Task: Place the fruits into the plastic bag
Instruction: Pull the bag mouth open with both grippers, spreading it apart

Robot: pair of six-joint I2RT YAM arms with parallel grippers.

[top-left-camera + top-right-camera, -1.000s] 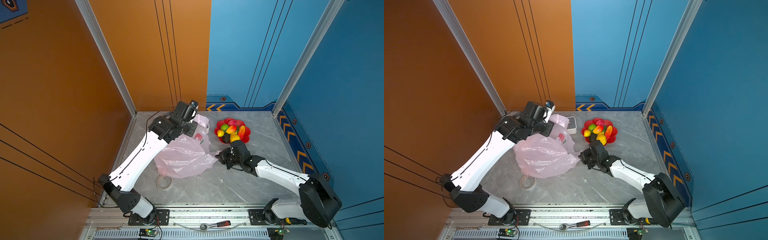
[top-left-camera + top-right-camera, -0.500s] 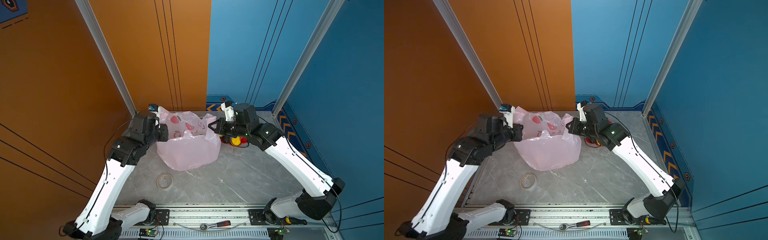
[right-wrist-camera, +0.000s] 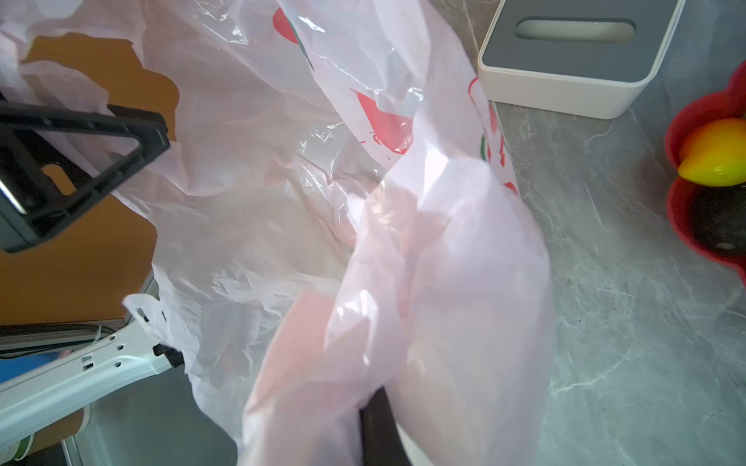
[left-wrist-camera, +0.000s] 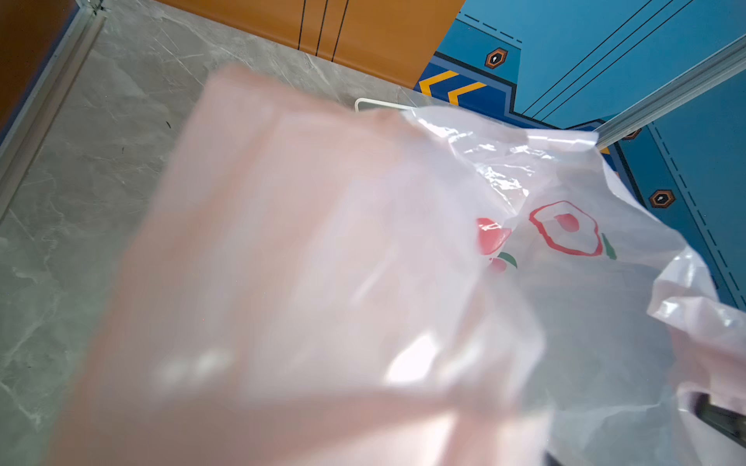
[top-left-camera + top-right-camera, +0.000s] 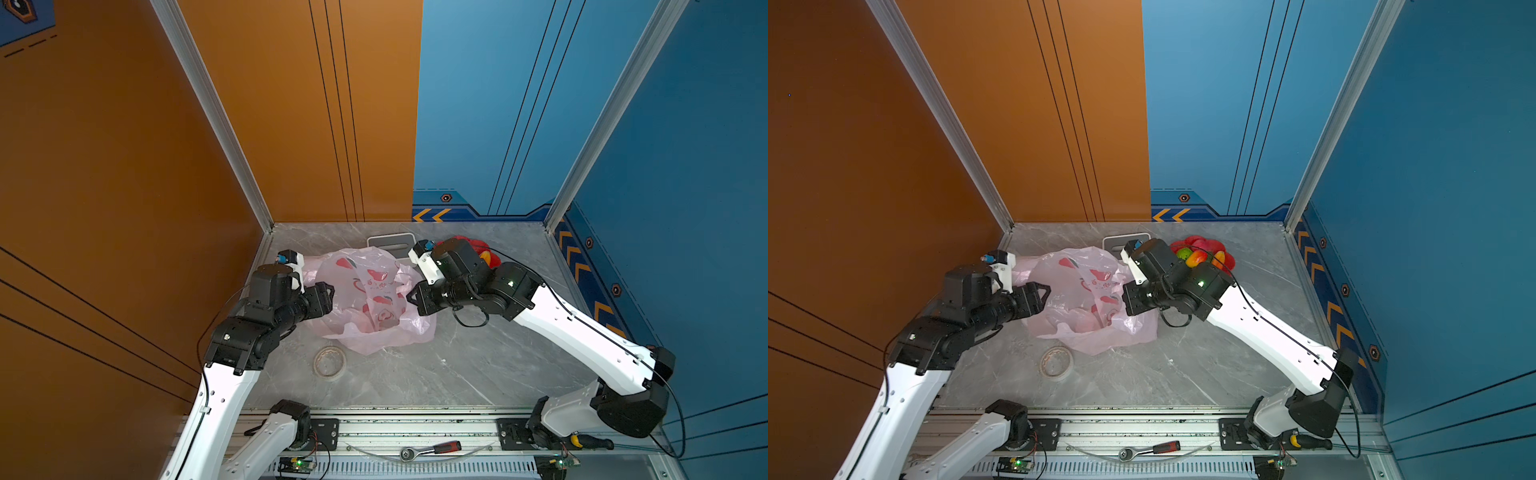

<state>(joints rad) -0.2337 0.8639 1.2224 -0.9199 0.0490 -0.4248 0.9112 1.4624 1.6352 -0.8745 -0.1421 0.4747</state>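
While the right gripper (image 5: 411, 296) is clamped tight on a bunched fold of the plastic bag (image 5: 370, 299) at its rim, that side is held up, probably so the mouth gapes for loading. The left gripper (image 5: 329, 291) sits at the opposite rim, likely there to spread it. Its jaws I cannot tell, apart or closed: only one black triangular finger (image 3: 151, 131) shows in the right wrist view, and blurred pink film covers the left wrist lens.

The bag sits mid-bench, toward the back-left corner, with its bottom slumped on the grey marble-look bench (image 5: 478, 374). As far as shows, the fruits (image 5: 1196, 258) are not bagged. They are piled in the red dish (image 5: 1202, 242) at the back edge, right of centre, just behind the right arm. Up close there is a yellow lemon (image 3: 714, 155) and a dark avocado (image 3: 722, 222). The dish is near the bag, so carries should be short, I judge.

The tissue box (image 3: 577, 52) is at the back edge, just beside the bag. The tape roll (image 5: 330, 361) lies toward the front edge, apart from the bag.

Writing: the bag has red apple prints plus a line of red characters (image 5: 376, 284), too small to read. No brand is legible anywhere.
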